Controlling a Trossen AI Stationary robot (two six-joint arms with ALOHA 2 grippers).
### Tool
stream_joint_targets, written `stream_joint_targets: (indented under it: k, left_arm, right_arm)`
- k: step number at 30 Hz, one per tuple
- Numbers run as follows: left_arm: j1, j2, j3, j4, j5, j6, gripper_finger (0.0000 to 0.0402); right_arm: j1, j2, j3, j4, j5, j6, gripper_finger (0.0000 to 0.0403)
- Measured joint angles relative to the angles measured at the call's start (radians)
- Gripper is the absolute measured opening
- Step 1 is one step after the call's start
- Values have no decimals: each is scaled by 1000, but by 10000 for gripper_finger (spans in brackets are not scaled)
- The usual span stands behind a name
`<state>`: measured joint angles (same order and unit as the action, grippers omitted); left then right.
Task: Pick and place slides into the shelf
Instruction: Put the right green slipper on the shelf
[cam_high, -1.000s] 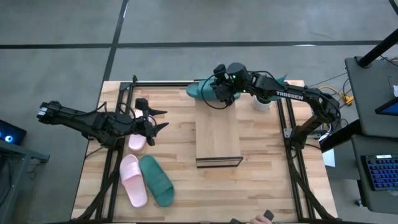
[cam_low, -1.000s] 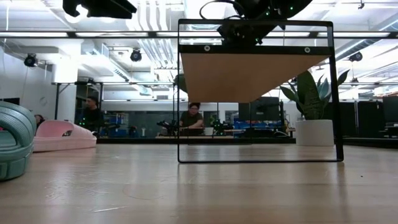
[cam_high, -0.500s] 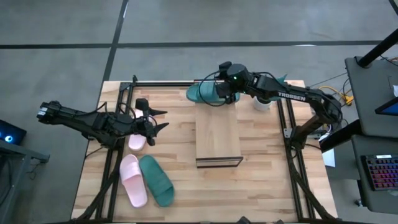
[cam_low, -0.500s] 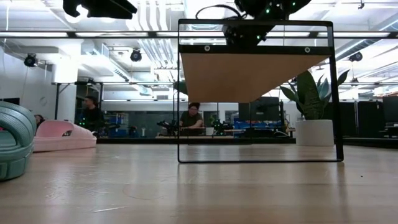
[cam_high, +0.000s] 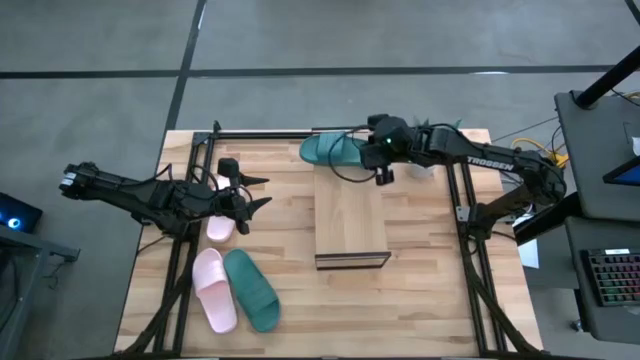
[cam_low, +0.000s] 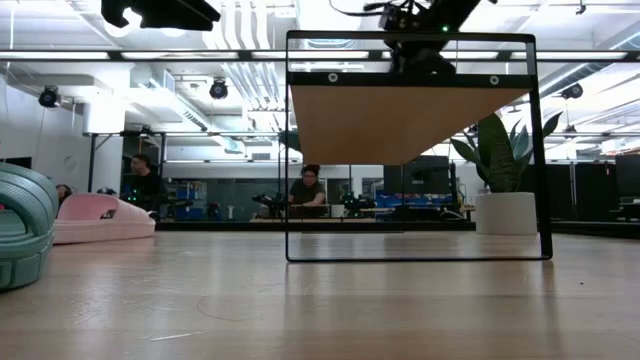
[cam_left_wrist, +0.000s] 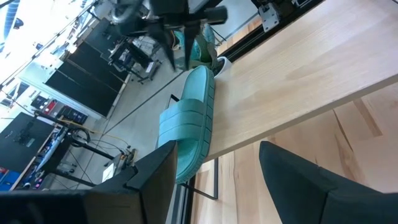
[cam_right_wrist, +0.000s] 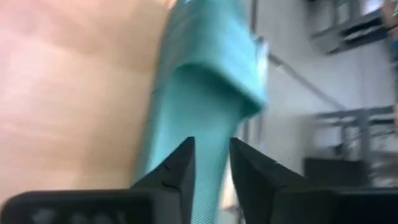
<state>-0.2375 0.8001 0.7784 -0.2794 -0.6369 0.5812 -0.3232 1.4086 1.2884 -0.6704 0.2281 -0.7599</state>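
Lying across the shelf's (cam_high: 350, 215) far end, a teal slide (cam_high: 335, 150) overhangs. The right gripper (cam_high: 384, 176), nearly closed and empty, could knock it off; the left gripper (cam_high: 255, 192) waits open.

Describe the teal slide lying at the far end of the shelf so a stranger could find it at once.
Start at the light-wood shelf in the middle of the table. Follow it to its far end, by the black frame rail, where a teal slide lies crosswise, next to the right gripper. The other teal slide lies on the table's near left beside a pink slide; this one lies alone.
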Motion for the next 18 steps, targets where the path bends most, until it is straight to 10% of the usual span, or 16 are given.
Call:
stream_joint_targets:
  k: [6, 18]
  left_arm:
    - [0, 0, 0, 0, 0, 1, 213]
    - [0, 0, 0, -1, 0, 1, 213]
  right_arm:
    - [14, 10, 0, -68, -28, 72, 14]
    - [27, 84, -12, -81, -202, 104, 9]
